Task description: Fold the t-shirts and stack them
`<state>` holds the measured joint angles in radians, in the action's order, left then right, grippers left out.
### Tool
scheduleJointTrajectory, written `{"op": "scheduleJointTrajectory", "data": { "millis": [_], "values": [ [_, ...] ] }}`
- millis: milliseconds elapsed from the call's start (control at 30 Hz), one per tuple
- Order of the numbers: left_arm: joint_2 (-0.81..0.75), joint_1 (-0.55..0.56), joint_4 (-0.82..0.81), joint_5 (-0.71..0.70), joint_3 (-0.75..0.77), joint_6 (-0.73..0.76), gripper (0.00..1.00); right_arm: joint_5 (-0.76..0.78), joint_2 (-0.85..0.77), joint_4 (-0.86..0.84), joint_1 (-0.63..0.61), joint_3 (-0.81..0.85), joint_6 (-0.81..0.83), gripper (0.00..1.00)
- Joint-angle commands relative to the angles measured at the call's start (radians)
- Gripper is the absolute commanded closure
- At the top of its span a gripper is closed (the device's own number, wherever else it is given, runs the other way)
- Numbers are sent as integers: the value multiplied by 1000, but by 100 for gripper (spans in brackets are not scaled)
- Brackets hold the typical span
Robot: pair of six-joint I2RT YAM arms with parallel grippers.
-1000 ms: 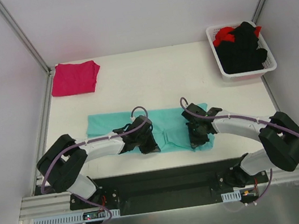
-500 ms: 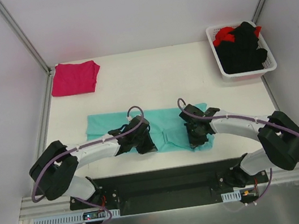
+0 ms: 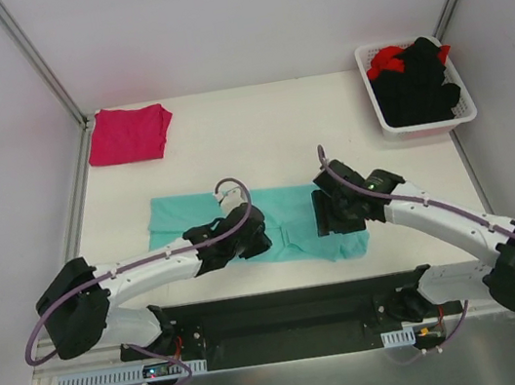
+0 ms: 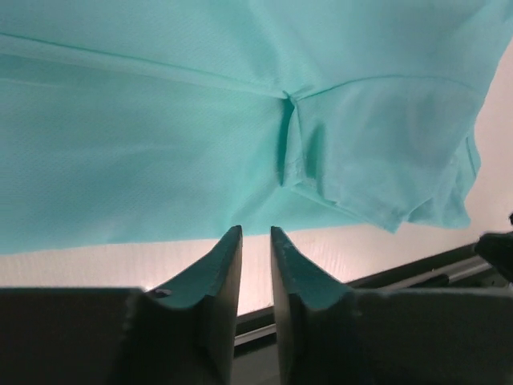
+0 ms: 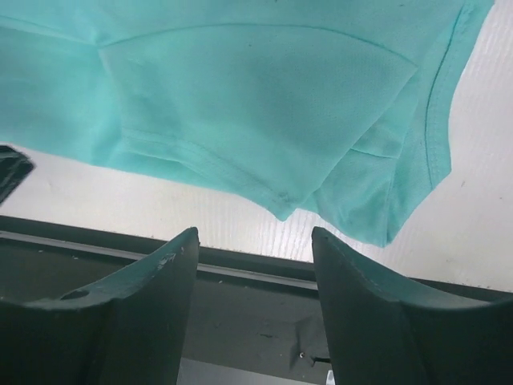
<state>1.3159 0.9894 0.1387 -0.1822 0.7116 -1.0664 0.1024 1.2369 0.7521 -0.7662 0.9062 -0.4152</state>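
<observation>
**Released teal shirt (image 3: 291,214) on both sides**

Opened since a second ago: left gripper (image 4: 255,233) barely parted, right gripper (image 5: 255,233) wide, nothing held. Dropped shirt flat near bench (image 3: 258,133) front edge; probably one fold done. Counted one teal shirt, one folded pink shirt (image 3: 129,133) far left, one basket (image 3: 422,126) of black and red garments (image 3: 418,87).

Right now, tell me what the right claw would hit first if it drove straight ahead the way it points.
Most likely the teal shirt, at its near hem. The open right claw aims down toward it. Depth is unclear, so it may touch the bare table just short of the cloth.
</observation>
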Motion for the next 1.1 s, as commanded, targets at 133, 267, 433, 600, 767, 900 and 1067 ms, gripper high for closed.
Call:
{"op": "scheduleJointTrajectory", "data": {
  "millis": [133,267,433,600,767,900,1067],
  "values": [
    [199,247,71,-540,182,22,50,60,-111,167,-12,91,-7,38],
    [293,317,88,-664,230,-9,41,82,-163,207,-13,89,-10,37],
    [359,354,197,-721,270,-72,41,86,-234,231,-12,66,-11,37],
    [420,371,355,-818,333,-128,41,86,-254,243,-13,57,-14,37],
    [482,379,475,-836,407,-184,42,77,-275,245,-13,46,-14,38],
    [509,406,501,-835,433,-201,42,82,-280,251,-13,40,-13,38],
    [545,433,553,-832,473,-234,42,80,-287,251,-12,36,-17,39]
  ]
}}
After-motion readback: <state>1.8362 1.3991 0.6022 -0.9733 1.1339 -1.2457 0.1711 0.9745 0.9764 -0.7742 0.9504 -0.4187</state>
